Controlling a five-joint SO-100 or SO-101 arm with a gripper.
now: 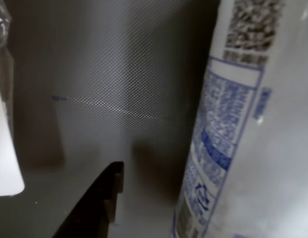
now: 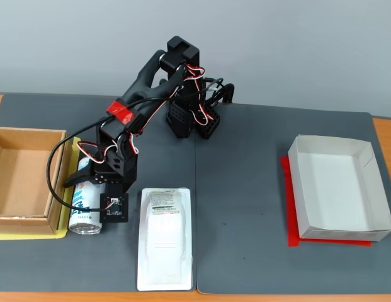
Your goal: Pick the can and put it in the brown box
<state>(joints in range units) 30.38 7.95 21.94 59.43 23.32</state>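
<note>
In the wrist view we see the can [image 1: 233, 129] filling the right side, with one dark finger [image 1: 96, 203] apart from it on the mat [image 1: 104, 74]. In the fixed view our gripper [image 2: 87, 184] straddles the can [image 2: 83, 214] lying beside the brown box [image 2: 26, 182]; the jaws seem parted, not yet clamped. We should centre the can before squeezing.

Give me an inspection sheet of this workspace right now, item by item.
Surface: dark grey mat on a wooden table.
Job's things: can lying beside the brown box, which is empty.
Clutter: white plastic tray package; white paper box on a red sheet.
Gripper: gripper down over the can, fingers astride it; grip cannot be confirmed.
Cables: black cable and servo wires along the arm.
Surroundings: plain grey wall.
</note>
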